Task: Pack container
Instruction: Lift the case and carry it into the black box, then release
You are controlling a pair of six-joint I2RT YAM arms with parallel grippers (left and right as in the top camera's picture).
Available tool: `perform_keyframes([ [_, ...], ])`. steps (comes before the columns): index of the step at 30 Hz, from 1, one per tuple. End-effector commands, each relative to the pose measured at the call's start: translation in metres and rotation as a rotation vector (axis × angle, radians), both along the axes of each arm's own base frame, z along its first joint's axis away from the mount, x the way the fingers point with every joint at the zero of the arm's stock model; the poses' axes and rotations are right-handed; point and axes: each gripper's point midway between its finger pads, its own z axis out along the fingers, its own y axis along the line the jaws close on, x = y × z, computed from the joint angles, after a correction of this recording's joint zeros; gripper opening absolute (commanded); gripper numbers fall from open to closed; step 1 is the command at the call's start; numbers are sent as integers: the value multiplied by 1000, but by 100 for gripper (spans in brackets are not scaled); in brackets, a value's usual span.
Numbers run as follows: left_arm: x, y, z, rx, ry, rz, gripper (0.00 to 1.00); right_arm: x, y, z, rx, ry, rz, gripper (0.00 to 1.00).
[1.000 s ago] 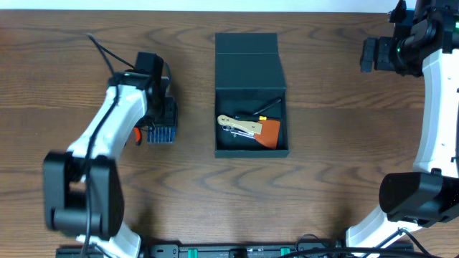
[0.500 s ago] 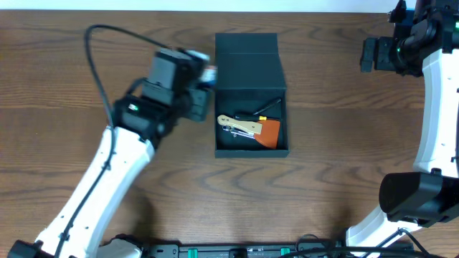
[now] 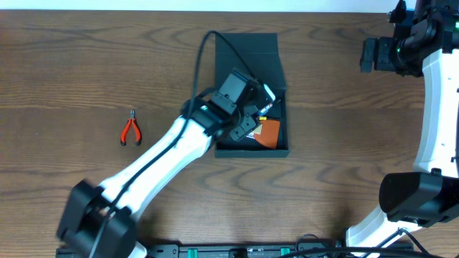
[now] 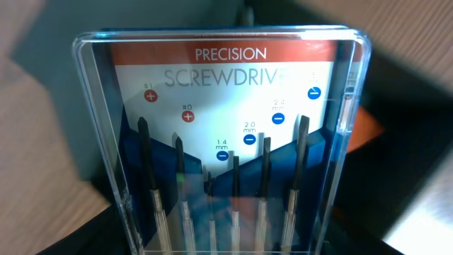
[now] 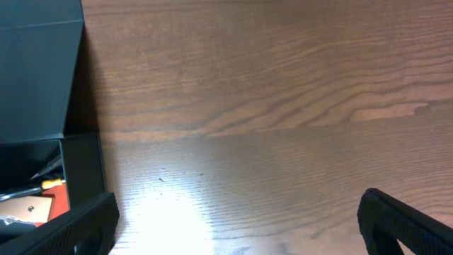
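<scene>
Container (image 3: 247,57) sits mid-tabletop (image 3: 344,143), mouth up, long axis 12 to 6, lid flap thrown back toward 12. Overhead: my left hand (image 3: 254,100) hangs over the cavity. An orange item (image 3: 270,132) lies inside toward 4. Red pliers (image 3: 130,129) lie well apart at 9.

Left wrist: the left hand is part closed on the clear screwdriver case (image 4: 226,142), title end away from the wrist, fingers hidden behind it.

Right wrist: the right hand (image 5: 237,230) gapes fully and is empty, with the box corner at 9.

I judge we are past halfway: case unreleased, pliers left, lid not yet closed.
</scene>
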Motion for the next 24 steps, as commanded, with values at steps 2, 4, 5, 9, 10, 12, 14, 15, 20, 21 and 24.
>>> perform_keyframes([
  [2,10,-2,-24,76,-5,-74,6,-1,0,0,-5,3,13,99],
  [4,11,-4,-37,89,12,-75,6,-1,0,0,-5,2,13,99],
  [5,12,-4,-41,93,18,-75,6,-1,0,0,-5,2,13,99],
  [9,11,-4,-53,110,40,-76,8,-1,0,0,-8,2,19,99],
  [10,11,-4,-54,111,42,-75,24,-1,0,0,-8,1,19,99],
  [12,11,-4,-54,111,42,-75,51,-1,0,0,-8,0,19,99],
  [14,11,-3,-53,111,41,-75,62,-1,0,0,-8,0,19,99],
  [15,10,-3,-53,113,44,-75,69,-1,0,0,-8,0,19,99],
  [20,8,-1,-41,105,30,-74,93,-1,0,0,-8,0,19,99],
  [21,9,-1,-37,101,20,-72,98,0,0,0,-8,0,20,99],
  [24,14,6,-20,111,-36,-45,99,-1,0,0,-8,1,20,99],
])
